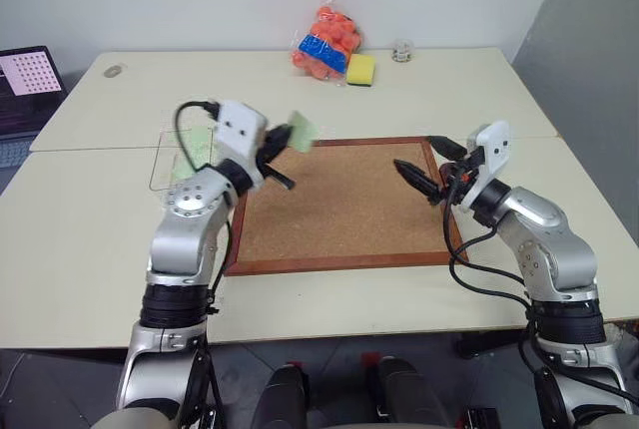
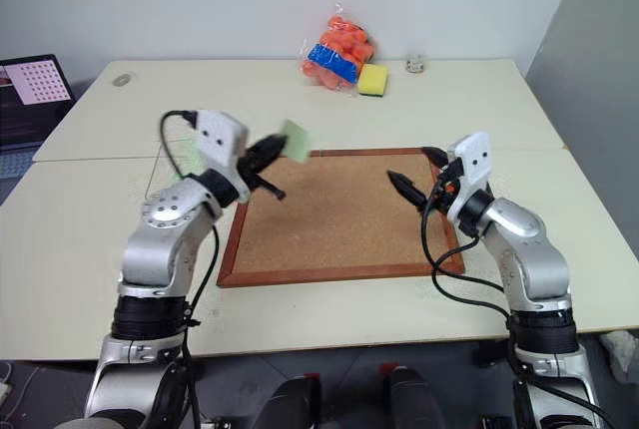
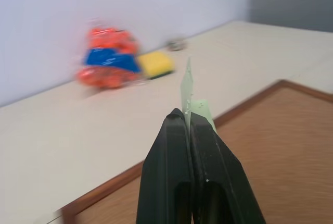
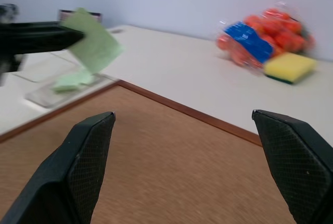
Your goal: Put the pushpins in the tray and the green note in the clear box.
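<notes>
Left gripper (image 1: 283, 140): upper left of centre, clamped on the green note (image 1: 303, 128).
Right gripper (image 1: 427, 163): right of centre, fingers spread, empty.
Clear box (image 1: 165, 165): far left.

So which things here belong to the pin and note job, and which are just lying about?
Part of the job:
- green note, pinched in the shut left claw
- clear box, already holding a green sheet
- right claw, open
- corkboard

Lying about:
- yellow sponge
- orange bag
- laptop
</notes>
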